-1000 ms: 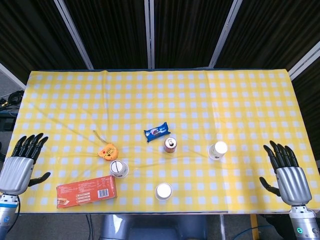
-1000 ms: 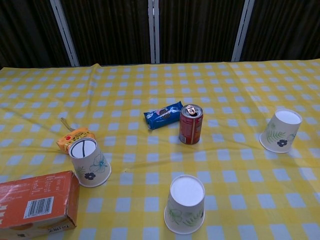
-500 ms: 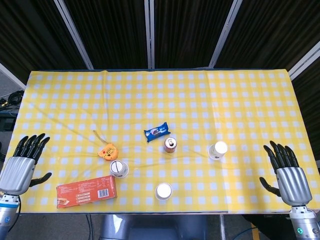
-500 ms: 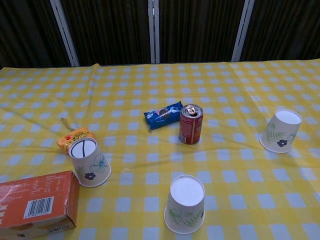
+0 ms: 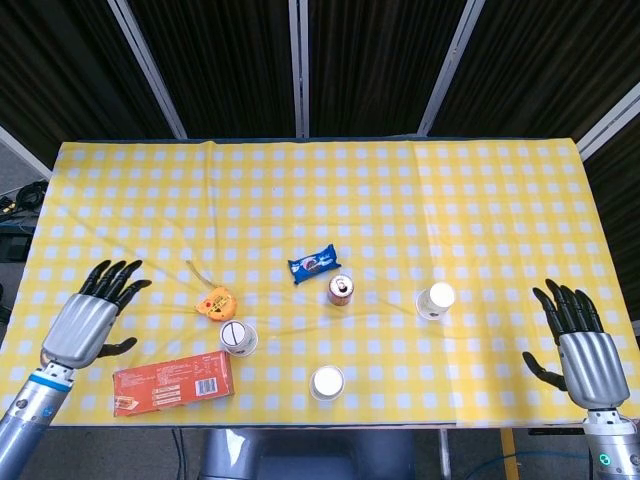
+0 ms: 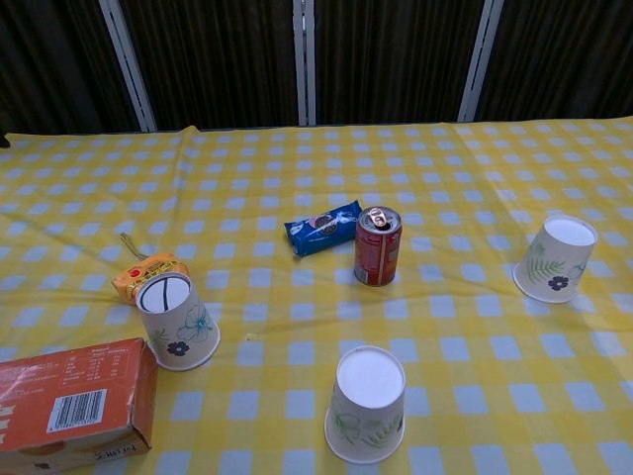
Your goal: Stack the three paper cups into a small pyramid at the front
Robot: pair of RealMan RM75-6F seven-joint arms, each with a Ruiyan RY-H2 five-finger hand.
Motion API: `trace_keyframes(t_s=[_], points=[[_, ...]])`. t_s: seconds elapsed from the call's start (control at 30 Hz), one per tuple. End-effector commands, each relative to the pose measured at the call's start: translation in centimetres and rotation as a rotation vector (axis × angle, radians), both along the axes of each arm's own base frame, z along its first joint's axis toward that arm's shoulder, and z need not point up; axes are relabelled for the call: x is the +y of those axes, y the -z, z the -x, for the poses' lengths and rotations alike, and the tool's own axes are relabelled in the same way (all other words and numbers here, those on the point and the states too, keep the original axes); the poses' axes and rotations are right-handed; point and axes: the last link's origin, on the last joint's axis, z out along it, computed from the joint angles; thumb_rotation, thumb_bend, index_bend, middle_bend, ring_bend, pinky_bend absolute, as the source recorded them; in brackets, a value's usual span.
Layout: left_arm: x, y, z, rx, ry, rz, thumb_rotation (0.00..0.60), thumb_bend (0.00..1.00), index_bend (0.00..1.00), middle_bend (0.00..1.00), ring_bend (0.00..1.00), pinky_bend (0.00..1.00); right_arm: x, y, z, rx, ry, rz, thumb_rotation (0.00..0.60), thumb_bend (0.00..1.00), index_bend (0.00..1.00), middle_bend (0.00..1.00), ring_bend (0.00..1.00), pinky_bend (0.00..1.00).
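Three white paper cups with flower prints stand upside down on the yellow checked table. The left cup (image 5: 238,337) (image 6: 176,322) sits beside an orange tape measure. The middle cup (image 5: 326,382) (image 6: 366,403) stands near the front edge. The right cup (image 5: 435,300) (image 6: 555,258) is off to the right. My left hand (image 5: 88,318) hovers open over the table's left side, well left of the left cup. My right hand (image 5: 581,345) is open over the table's right side, far from the right cup. The chest view shows neither hand.
A red soda can (image 5: 341,290) (image 6: 377,245) stands between the cups, with a blue biscuit pack (image 5: 314,264) (image 6: 323,227) behind it. An orange tape measure (image 5: 215,301) (image 6: 146,273) and an orange box (image 5: 172,383) (image 6: 71,403) lie at front left.
My left hand has moved right and inward over the table's left side. My right hand has barely moved. The cups have not moved.
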Motion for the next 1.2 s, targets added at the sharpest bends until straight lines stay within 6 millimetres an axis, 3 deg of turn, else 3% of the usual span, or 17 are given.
trace_keyframes(t_s=[0.03,0.43,0.9,1.1,1.2], points=[[1.9,1.6,-2.8,0.011,0.059,0.11,0.6,0.0,0.22,0.0,0.0,0.0,0.0,-0.1,0.1,-0.008,0.004,0.001,0.6,0.14,0.0,0.0,0.0,0.0],[4.6,6.1,-7.3,0.105,0.122,0.29,0.6,0.01,0.27,0.0,0.0,0.0,-0.1,-0.9,0.3,-0.039,0.01,0.014,0.6,0.14,0.0,0.0,0.0,0.0],[5.5,10.0,-8.7,0.169,0.096,0.375,0.6,0.01,0.28,0.0,0.0,0.0,0.0,-1.2,0.3,-0.055,0.001,0.019,0.6,0.14,0.0,0.0,0.0,0.0],[5.4,11.4,-9.2,0.172,0.093,0.397,0.6,0.13,0.32,0.0,0.0,0.0,0.0,-1.4,0.2,-0.062,-0.005,0.023,0.6,0.14,0.0,0.0,0.0,0.0],[5.2,11.7,-9.4,0.172,0.093,0.403,0.6,0.18,0.39,0.0,0.0,0.0,0.0,-1.5,0.2,-0.067,-0.006,0.027,0.6,0.14,0.0,0.0,0.0,0.0]])
